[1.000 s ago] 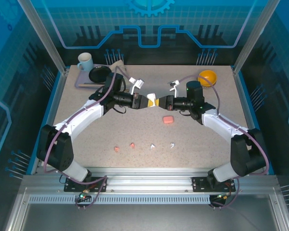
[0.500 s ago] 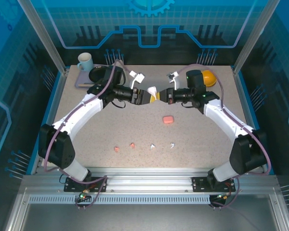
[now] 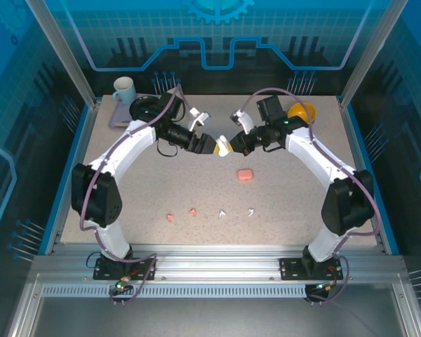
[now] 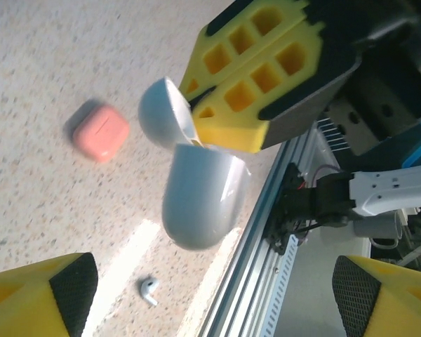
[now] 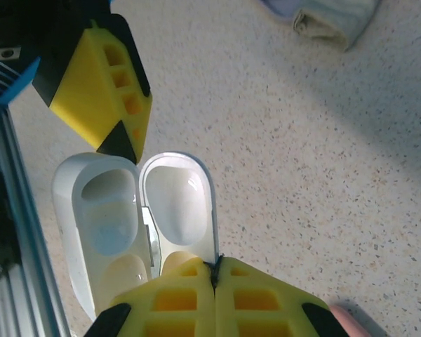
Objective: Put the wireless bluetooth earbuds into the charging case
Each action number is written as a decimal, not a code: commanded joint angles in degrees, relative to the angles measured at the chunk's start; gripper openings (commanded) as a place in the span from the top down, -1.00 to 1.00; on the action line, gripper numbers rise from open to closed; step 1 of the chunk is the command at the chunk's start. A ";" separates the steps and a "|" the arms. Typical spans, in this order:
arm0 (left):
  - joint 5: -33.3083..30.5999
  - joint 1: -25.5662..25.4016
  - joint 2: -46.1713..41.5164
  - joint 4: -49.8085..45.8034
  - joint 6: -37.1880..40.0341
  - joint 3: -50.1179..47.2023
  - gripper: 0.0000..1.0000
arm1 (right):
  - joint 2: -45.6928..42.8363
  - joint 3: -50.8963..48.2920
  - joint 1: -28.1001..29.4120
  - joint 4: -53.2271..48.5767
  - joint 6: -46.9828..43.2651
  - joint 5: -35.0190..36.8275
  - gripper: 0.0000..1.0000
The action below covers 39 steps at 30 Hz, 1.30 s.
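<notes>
The white charging case (image 3: 223, 144) hangs open above the middle of the table. My right gripper (image 3: 233, 145) (image 5: 214, 270) is shut on the edge of its lid (image 5: 179, 196), and the case body (image 5: 98, 225) with its empty wells hangs beside the lid. My left gripper (image 3: 212, 146) (image 4: 214, 288) faces the case body (image 4: 200, 196) with its jaws wide open and nothing between them. A salmon-pink case (image 3: 245, 174) (image 4: 100, 131) lies shut on the table. Near the front lie two pink earbuds (image 3: 170, 217) (image 3: 193, 211) and two white earbuds (image 3: 222, 213) (image 3: 251, 211); one white earbud (image 4: 149, 290) shows below the case.
A mug (image 3: 123, 89) and a purple tray (image 3: 118, 116) stand at the back left. An orange bowl (image 3: 303, 111) is at the back right. A folded cloth (image 5: 330, 17) lies near the back. The metal rail (image 4: 266, 232) runs along the table's front edge.
Both arms have swung their elbows up and toward the back. The two grippers stay facing each other over the table's middle, with the white case between them.
</notes>
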 commanded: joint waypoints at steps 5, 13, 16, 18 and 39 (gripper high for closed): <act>-0.41 1.24 6.53 -3.76 4.16 3.46 -0.79 | 5.61 1.65 1.37 -3.09 -7.30 0.56 1.00; 3.73 1.26 14.09 -11.01 8.63 9.95 -0.43 | 10.01 4.09 1.82 -2.89 -9.24 -1.50 1.00; 4.26 1.32 15.35 -12.11 9.76 10.15 -0.42 | 10.91 5.36 2.06 -3.39 -10.01 -1.85 1.00; 5.28 1.32 15.98 -12.79 10.39 10.41 -0.38 | 11.23 5.67 2.17 -3.48 -10.30 -2.36 1.00; 11.98 1.65 20.40 -22.14 17.32 15.41 0.10 | 13.66 8.41 1.67 -6.64 -13.02 -5.96 1.00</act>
